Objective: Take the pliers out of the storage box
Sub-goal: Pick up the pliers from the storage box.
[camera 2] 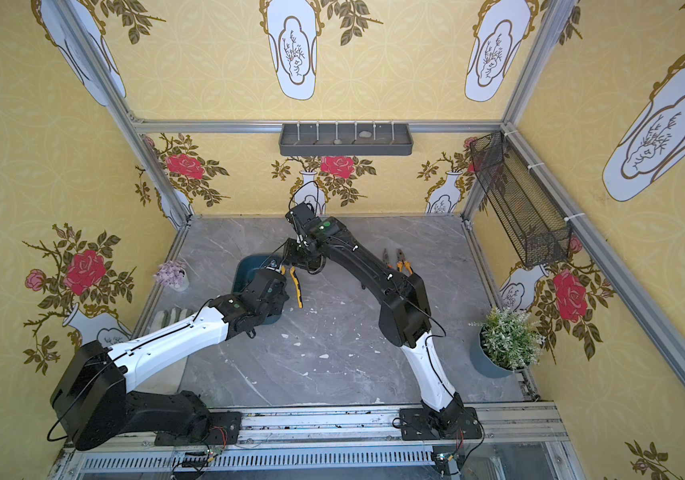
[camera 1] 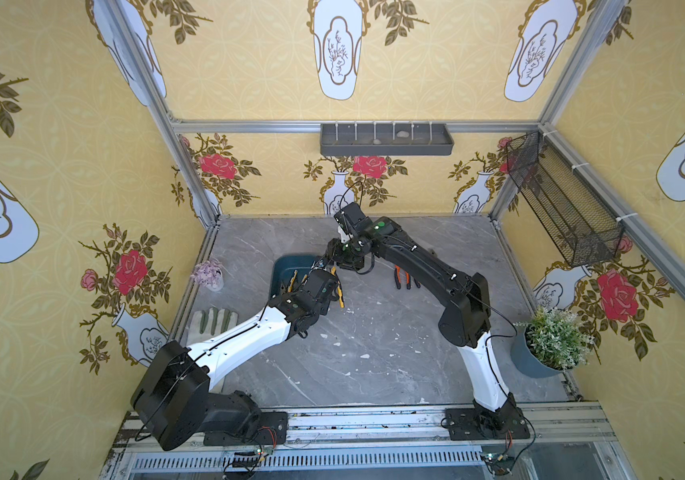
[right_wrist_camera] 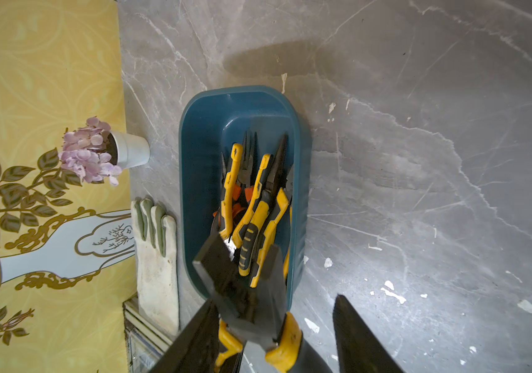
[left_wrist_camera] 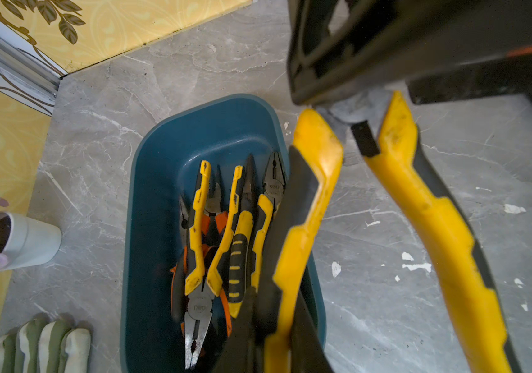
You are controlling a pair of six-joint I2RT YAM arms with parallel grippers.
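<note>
a yellow-handled pliers [left_wrist_camera: 435,226] is clamped by one handle in the left gripper [camera 1: 326,276] and is held raised at the side rim of the storage box [left_wrist_camera: 151,226], in which the remaining pliers [left_wrist_camera: 238,255] are piled. the right gripper [right_wrist_camera: 276,302] is set around the head end of the raised tool, its fingers [right_wrist_camera: 361,336] parted and not clamped.

Several pliers [left_wrist_camera: 219,245] in teal storage box [left_wrist_camera: 158,168]

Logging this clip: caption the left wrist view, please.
Left gripper shut on one handle of yellow-and-black metal pliers; more pliers lie in the shallow dark teal plastic storage box.
</note>
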